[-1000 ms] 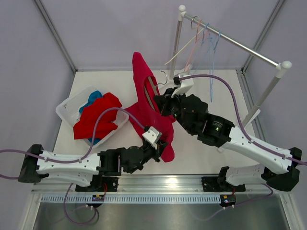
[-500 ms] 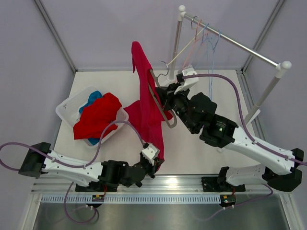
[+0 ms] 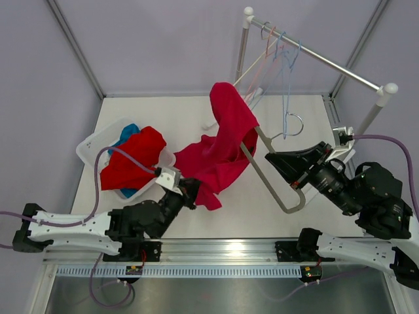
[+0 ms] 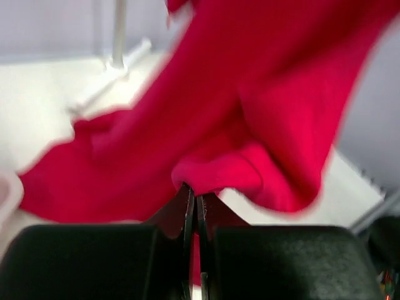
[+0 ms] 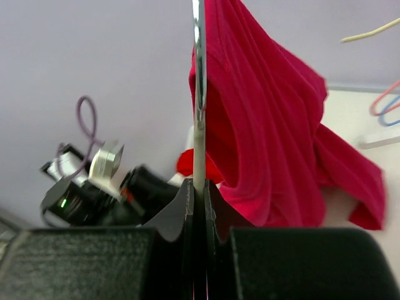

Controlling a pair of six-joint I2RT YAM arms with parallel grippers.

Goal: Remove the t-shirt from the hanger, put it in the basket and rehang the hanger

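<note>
My left gripper (image 3: 188, 191) has its fingers pinched on a low fold of the t-shirt (image 3: 226, 140), well above the table (image 3: 190, 114). My right gripper (image 3: 275, 157) is clamped thin on the hanger (image 3: 262, 176), which is held tilted above the table's right side. The shirt's top drapes over the hanger's far end, and the rest sags left to the left gripper. A bin (image 3: 88, 149) of red cloth sits at left.

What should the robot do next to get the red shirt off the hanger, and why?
Probably open the left hand and grip the shirt again farther up. It is shut on the t-shirt at its lower edge, the right hand grips the hanger, and the cloth's top is draped over the hanger's far end.
</note>
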